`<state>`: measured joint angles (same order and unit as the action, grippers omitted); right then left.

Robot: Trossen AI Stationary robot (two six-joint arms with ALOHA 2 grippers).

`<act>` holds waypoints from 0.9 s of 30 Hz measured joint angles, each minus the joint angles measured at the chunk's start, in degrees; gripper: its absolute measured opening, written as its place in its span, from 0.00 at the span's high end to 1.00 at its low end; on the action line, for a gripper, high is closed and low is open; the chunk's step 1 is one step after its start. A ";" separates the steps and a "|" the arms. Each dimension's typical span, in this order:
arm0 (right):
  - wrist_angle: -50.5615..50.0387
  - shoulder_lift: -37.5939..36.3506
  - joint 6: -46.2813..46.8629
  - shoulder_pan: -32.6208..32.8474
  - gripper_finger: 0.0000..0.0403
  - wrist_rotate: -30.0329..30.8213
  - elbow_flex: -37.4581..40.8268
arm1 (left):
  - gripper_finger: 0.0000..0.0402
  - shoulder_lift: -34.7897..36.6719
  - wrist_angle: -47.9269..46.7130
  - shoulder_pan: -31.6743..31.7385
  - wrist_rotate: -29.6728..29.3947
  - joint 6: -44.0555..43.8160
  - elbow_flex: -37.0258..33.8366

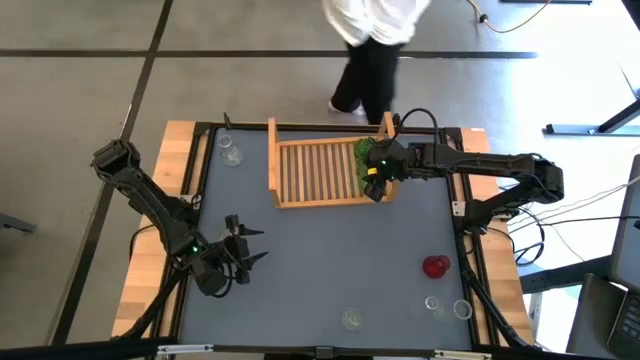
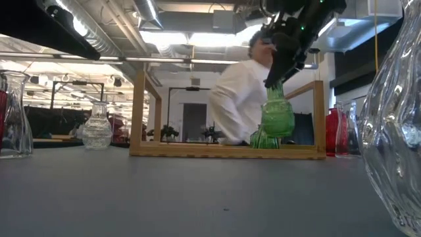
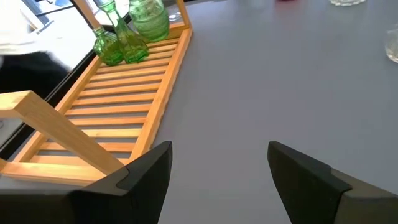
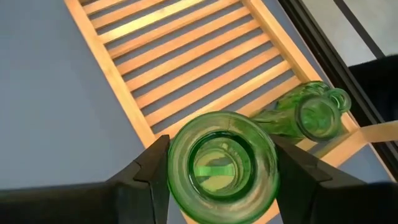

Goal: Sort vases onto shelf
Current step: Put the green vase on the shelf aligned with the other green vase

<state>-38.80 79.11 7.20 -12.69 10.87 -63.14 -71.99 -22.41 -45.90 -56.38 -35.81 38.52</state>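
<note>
The wooden shelf lies at the table's far middle. My right gripper is over its right end, shut on a green vase, also seen from above in the right wrist view. Two more green vases stand on the slats beside it, by the shelf's right end. A red vase and several clear vases stand on the table at the near right. My left gripper is open and empty above the table at the near left, and shows in its own wrist view. My right gripper pinches the green vase's neck just under its rim between its two fingers. The fingers come from above, slanting down from the table's right. The vase hangs upright, mouth up, its foot just over the shelf's slats.
A clear vase stands at the far left beside the shelf, another near the front edge. A person stands behind the table's far edge. Open grey table lies between the shelf and the front edge.
</note>
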 joint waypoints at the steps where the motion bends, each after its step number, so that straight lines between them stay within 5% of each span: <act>1: 0.12 0.00 -0.02 -0.29 0.54 0.01 0.14 | 0.36 0.00 0.00 0.25 0.00 -0.02 0.00; 27: 1.88 0.02 1.88 -3.61 0.54 0.87 2.98 | 0.36 0.00 0.04 1.00 0.07 -0.01 0.00</act>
<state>-36.92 79.13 9.08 -16.30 11.74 -60.16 -71.99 -22.37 -44.91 -56.31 -35.82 38.52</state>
